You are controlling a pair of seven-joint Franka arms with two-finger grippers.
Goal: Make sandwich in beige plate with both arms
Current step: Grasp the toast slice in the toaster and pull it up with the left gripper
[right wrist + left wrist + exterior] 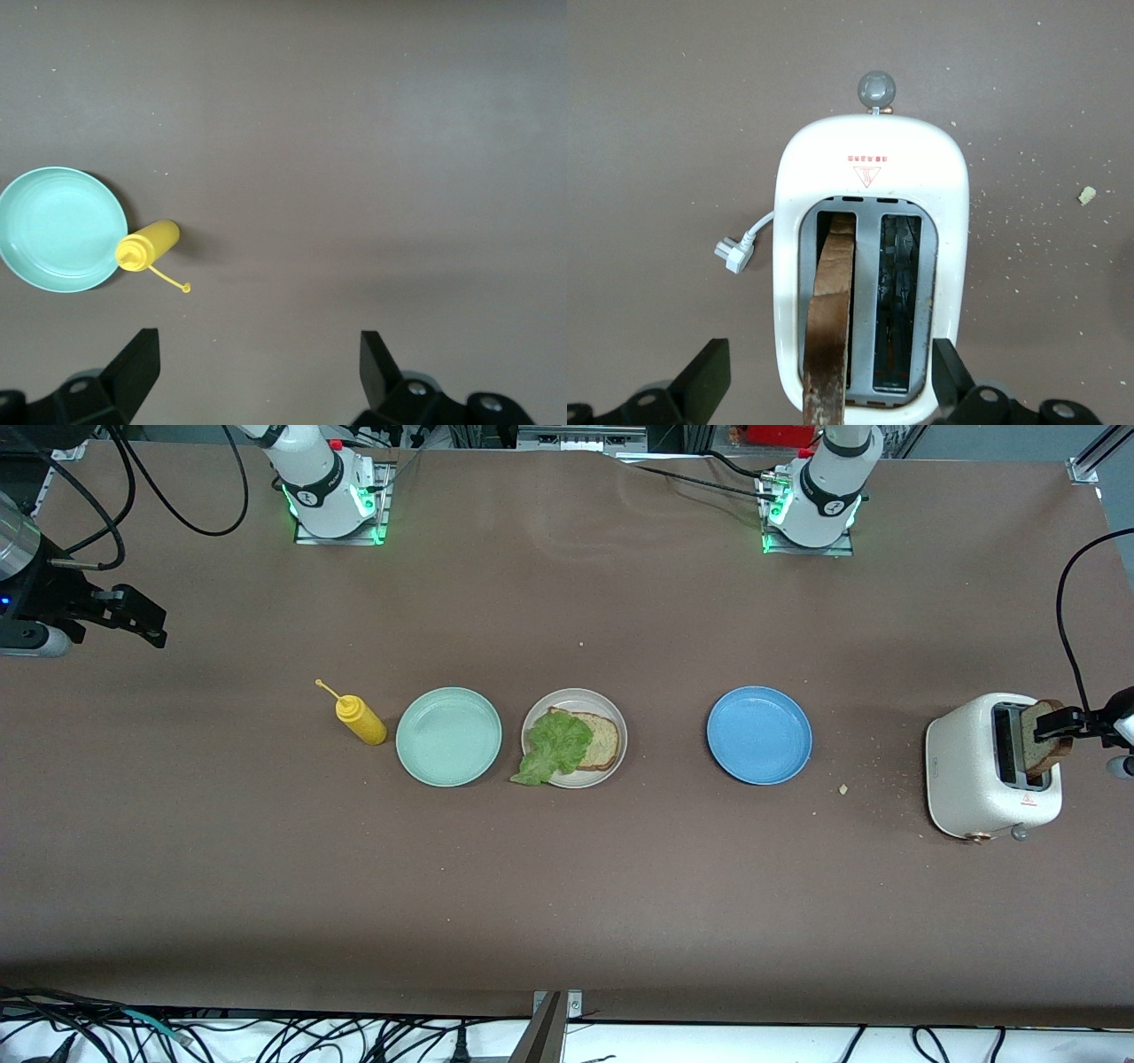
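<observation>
Left tool [1059,724] over toaster [979,775], fingers wide apart [700,376], toast slice [1038,737] between them. Right tool [257,372] spread open, waiting over bare tabletop [567,903]. Beige plate [615,760] mid-tabletop holds bread slice [600,740], lettuce [554,746].

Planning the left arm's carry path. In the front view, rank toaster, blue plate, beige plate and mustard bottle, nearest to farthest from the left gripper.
Left gripper is over the toaster.
1. Toaster: under it, at the left arm's end.
2. Blue plate: next along.
3. Beige plate: mid-table.
4. Mustard bottle: toward the right arm's end.
</observation>
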